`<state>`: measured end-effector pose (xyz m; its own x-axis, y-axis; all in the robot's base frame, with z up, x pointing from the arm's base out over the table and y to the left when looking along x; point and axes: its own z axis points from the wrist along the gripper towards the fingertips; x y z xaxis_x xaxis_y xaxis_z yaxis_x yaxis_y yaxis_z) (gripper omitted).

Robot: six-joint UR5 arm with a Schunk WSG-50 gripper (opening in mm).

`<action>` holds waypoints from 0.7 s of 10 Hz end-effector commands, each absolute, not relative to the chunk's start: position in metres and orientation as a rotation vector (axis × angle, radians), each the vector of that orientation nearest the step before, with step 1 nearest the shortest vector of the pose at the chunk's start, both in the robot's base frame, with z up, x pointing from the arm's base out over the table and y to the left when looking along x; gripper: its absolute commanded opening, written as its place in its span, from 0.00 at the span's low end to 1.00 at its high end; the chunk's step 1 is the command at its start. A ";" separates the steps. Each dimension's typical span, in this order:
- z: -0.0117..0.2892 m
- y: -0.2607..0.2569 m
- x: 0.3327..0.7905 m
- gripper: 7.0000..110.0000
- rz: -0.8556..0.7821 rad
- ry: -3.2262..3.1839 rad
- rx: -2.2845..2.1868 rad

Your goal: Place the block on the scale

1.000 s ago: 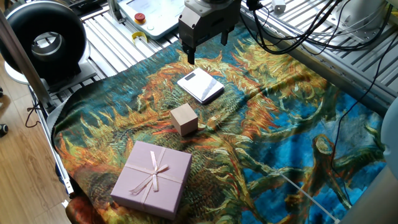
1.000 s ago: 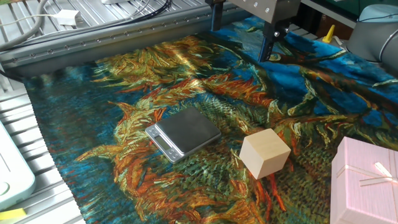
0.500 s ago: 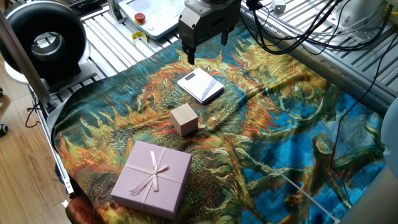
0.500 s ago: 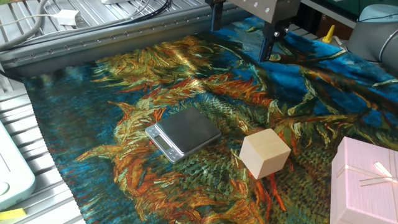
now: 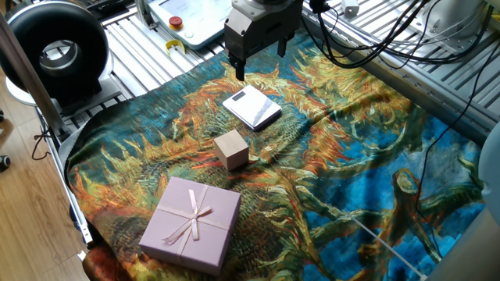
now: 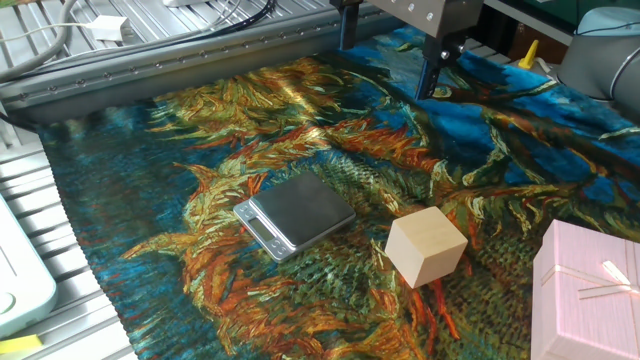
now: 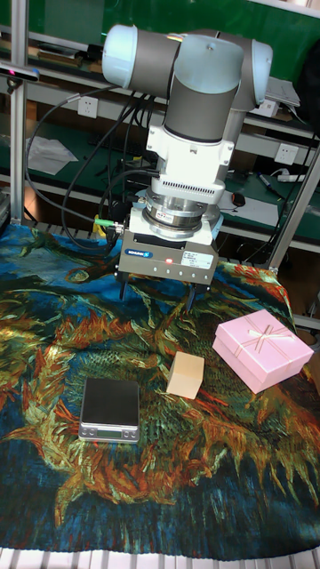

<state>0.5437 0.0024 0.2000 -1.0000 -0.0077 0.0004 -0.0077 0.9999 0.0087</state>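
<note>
Tall fixed view, front to back: the scale (image 7: 109, 409) lies flat on a painted cloth (image 7: 222, 480), nearest the camera and left of centre, with its dark platform bare. Just behind it and to the right the block (image 7: 185, 374) rests on the cloth, near the scale but not touching it, and nothing grips it. Farther right and a little deeper sits a pink gift box (image 7: 262, 349) with a ribbon bow, apart from the block. High above the cloth hangs the tool (image 7: 156, 298). Its two dark fingers (image 7: 122, 288) are spread wide with nothing between them, and their tips look clear of the cloth. A small red light shows on its front face. Above it the grey and pale-blue arm (image 7: 200, 80) rises, with cables trailing off to the left.

From one fixed view the order along the cloth is pink gift box nearest, then block, then scale with its top shining white, and the tool hangs high above the cloth. Past the cloth, the slatted metal tabletop (image 5: 141, 39) carries a white panel (image 5: 187, 19) with a red button.

From the other fixed view the block stands to the right of the scale with a strip of cloth between them, and the scale's control strip faces the camera.
</note>
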 end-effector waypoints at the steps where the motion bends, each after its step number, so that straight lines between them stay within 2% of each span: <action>1: 0.200 0.010 0.558 0.99 -0.058 -3.183 -0.276; 2: 0.200 0.010 0.558 0.00 -0.053 -3.185 -0.271; 7: 0.200 0.008 0.559 0.00 -0.041 -3.189 -0.247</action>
